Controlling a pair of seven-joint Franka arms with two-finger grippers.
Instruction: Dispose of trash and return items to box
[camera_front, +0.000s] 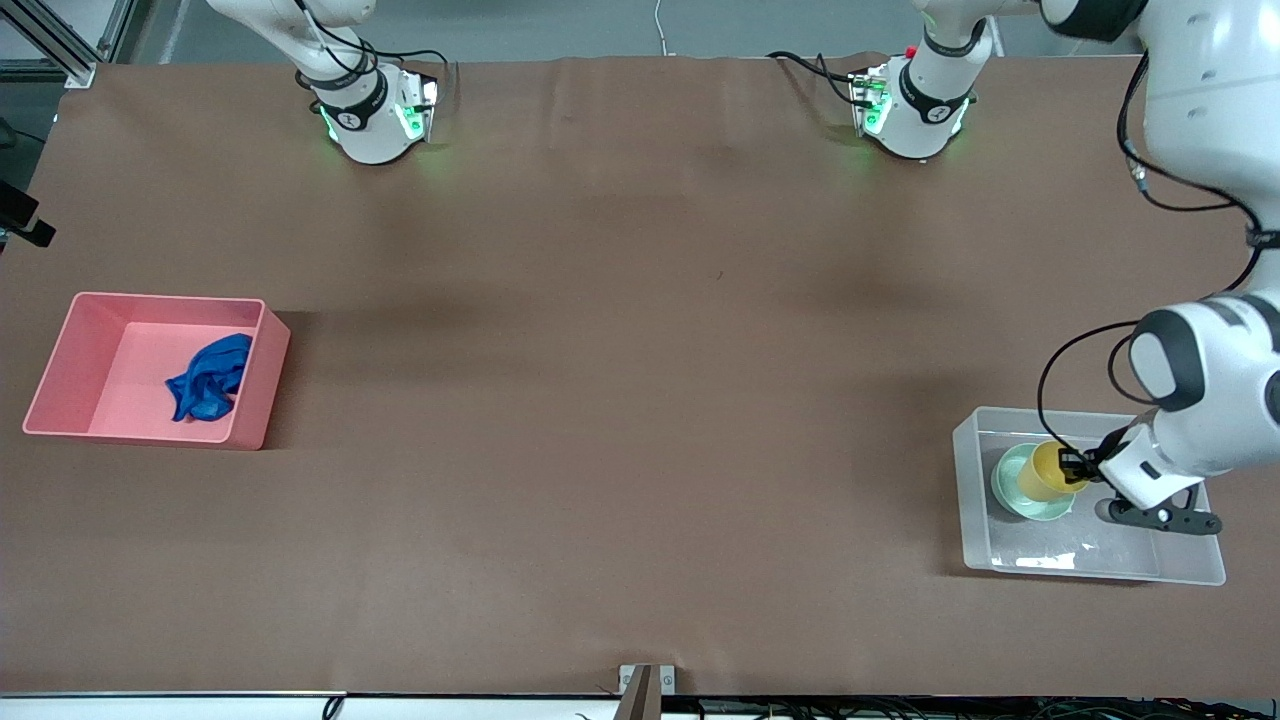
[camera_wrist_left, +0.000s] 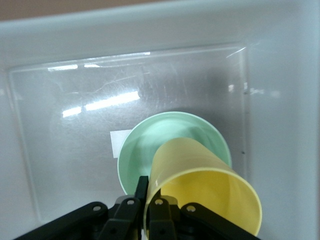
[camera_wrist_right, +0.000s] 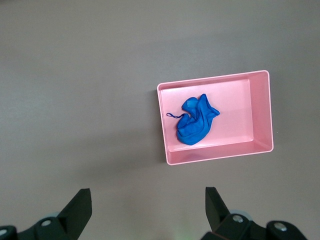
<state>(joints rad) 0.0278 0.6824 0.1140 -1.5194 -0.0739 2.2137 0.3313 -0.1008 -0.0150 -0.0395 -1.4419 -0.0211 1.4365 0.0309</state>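
The clear tub (camera_front: 975, 500) stands at the left arm's end of the table. The mint-green bowl (camera_front: 1015, 490) sits inside it. My left gripper (camera_front: 1075, 466) is inside the tub, shut on the rim of the yellow cup (camera_front: 1048, 470), which tilts with its base in the bowl. In the left wrist view, one finger is inside and one outside the cup (camera_wrist_left: 200, 185), above the bowl (camera_wrist_left: 150, 145), in the tub (camera_wrist_left: 280, 100). The blue cloth wad (camera_front: 210, 390) lies in the pink tub (camera_front: 150, 298). My right gripper (camera_wrist_right: 147, 195) is open and empty, high over the table, mostly out of the front view.
The pink tub (camera_wrist_right: 215, 159) with the cloth (camera_wrist_right: 195, 122) stands at the right arm's end of the table. A white label (camera_wrist_left: 119, 142) shows on the clear tub's bottom beside the bowl. Both arm bases (camera_front: 375, 115) stand along the table's edge farthest from the front camera.
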